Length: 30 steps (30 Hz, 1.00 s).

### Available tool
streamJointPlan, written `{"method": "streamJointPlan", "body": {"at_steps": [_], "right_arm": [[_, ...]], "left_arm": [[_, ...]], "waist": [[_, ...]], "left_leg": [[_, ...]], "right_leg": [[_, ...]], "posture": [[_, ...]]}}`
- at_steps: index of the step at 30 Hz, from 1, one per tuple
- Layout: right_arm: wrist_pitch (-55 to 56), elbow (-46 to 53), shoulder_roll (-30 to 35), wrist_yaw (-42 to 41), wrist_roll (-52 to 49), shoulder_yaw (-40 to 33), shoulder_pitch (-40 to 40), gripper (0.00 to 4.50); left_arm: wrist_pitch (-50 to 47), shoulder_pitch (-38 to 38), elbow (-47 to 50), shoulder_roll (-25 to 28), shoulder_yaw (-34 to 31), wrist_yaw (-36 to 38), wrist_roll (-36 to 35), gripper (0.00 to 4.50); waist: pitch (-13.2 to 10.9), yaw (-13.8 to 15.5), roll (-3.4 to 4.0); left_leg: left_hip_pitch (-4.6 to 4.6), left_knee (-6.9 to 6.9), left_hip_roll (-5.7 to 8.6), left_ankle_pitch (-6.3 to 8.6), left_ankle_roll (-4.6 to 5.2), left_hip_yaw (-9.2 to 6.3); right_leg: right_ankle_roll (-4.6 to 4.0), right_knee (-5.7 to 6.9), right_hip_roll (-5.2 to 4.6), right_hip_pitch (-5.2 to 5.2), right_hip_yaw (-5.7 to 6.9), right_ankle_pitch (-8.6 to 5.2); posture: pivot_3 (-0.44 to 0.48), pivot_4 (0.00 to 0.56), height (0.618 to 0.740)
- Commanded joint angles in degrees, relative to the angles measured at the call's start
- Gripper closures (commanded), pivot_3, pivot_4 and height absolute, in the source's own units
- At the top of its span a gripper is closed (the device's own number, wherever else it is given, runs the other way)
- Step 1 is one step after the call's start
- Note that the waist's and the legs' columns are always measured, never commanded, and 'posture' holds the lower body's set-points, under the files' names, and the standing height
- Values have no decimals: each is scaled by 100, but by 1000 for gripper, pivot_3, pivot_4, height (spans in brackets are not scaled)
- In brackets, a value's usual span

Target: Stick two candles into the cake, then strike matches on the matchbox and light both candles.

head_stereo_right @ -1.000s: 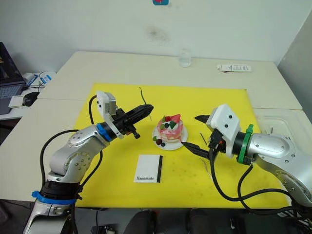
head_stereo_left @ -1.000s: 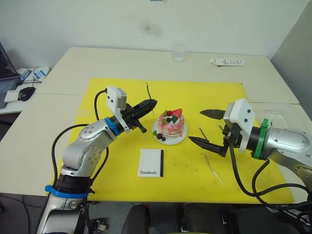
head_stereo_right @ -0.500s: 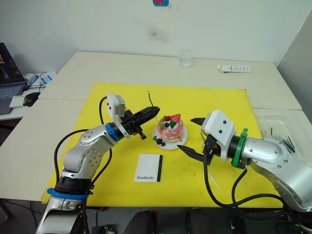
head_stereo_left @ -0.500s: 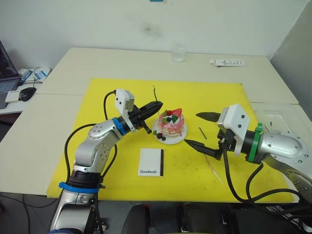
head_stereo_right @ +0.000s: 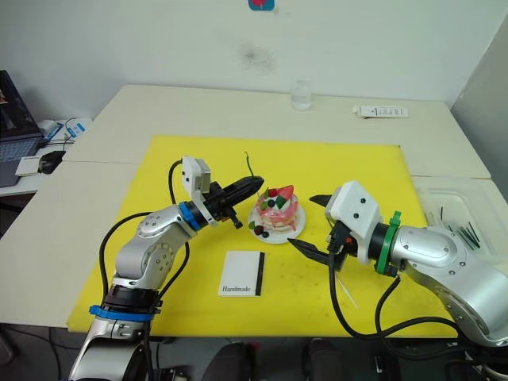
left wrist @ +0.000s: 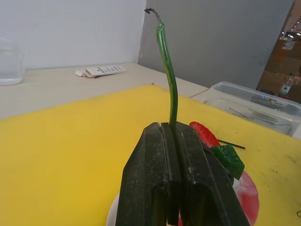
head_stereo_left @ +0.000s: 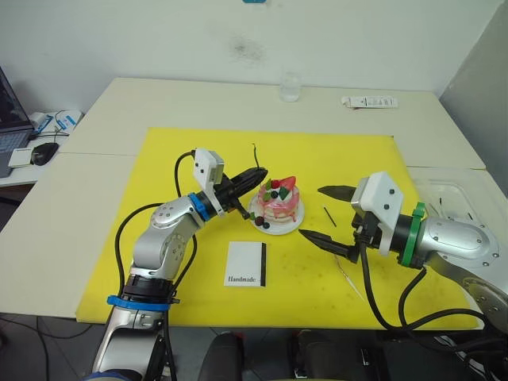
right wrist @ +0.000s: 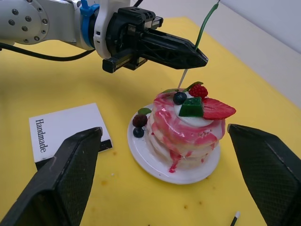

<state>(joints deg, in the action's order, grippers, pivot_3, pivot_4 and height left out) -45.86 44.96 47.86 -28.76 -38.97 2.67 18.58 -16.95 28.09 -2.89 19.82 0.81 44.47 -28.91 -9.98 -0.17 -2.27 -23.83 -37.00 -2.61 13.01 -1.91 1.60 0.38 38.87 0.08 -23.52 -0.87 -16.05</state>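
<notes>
1. Between the closed fingers of your left hand [head_stereo_left: 259, 172] you have one candle [left wrist: 167, 66] clamped; it rises upright from the fingertips, its dark hooked tip on top and a short pale end poking out beneath.
2. Just past those fingertips sits the cake [head_stereo_left: 279, 204] on its white plate [right wrist: 148, 159]; the candle's lower end hangs just above the cake's top edge, apart from it as far as you can tell.
3. On the far side of the cake from your left hand, your right hand [head_stereo_left: 321, 214] is spread wide, empty, its fingers pointing at the cake.
4. Beside your right hand's lower finger, the second candle [head_stereo_left: 348, 275] lies on the yellow mat [head_stereo_left: 167, 159]; a match [head_stereo_left: 329, 216] lies between the spread fingers.
5. Below your left hand, near the table's front edge, lies the matchbox [head_stereo_left: 246, 264].
</notes>
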Motion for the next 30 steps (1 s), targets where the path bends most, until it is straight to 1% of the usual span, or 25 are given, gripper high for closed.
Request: {"method": "streamJointPlan", "body": {"at_steps": [1, 8, 17, 23, 30], "right_arm": [[12, 195, -24, -38, 60, -81, 58, 33], [1, 151, -51, -66, 112, -30, 64, 33], [-69, 253, -71, -92, 138, -68, 6, 33], [-80, 274, -96, -91, 174, -91, -34, 33], [-40, 290, -103, -109, 252, -108, -109, 33]], "left_arm": [[85, 81, 51, -88, -50, 54, 16, 4500], [-1, 112, 12, -158, -63, 67, 2, 4500], [365, -160, -193, -230, 84, 176, 391, 4500], [594, -306, -318, -370, 136, 64, 607, 4500], [588, -427, -384, -433, 116, 16, 640, 4500]], "waist": [[0, 0, 0], [0, 0, 0], [0, 0, 0], [2, 2, -1], [5, 1, -1]], "left_leg": [[0, 0, 0, 0, 0, 0], [0, -2, 1, 0, 0, 0], [1, -3, 1, 0, 0, 0], [3, -5, 1, 0, 0, -2], [8, -7, 1, 0, 0, -2]], "right_leg": [[0, 1, 0, 0, 0, 0], [1, 2, 0, 1, 0, 1], [0, 4, 1, 1, -1, 1], [0, 6, 1, 4, 1, 1], [2, 7, 1, 11, 0, 2]], "posture": [[0, 150, 740], [0, 150, 740], [0, 150, 740], [0, 150, 740], [0, 150, 740]]}}
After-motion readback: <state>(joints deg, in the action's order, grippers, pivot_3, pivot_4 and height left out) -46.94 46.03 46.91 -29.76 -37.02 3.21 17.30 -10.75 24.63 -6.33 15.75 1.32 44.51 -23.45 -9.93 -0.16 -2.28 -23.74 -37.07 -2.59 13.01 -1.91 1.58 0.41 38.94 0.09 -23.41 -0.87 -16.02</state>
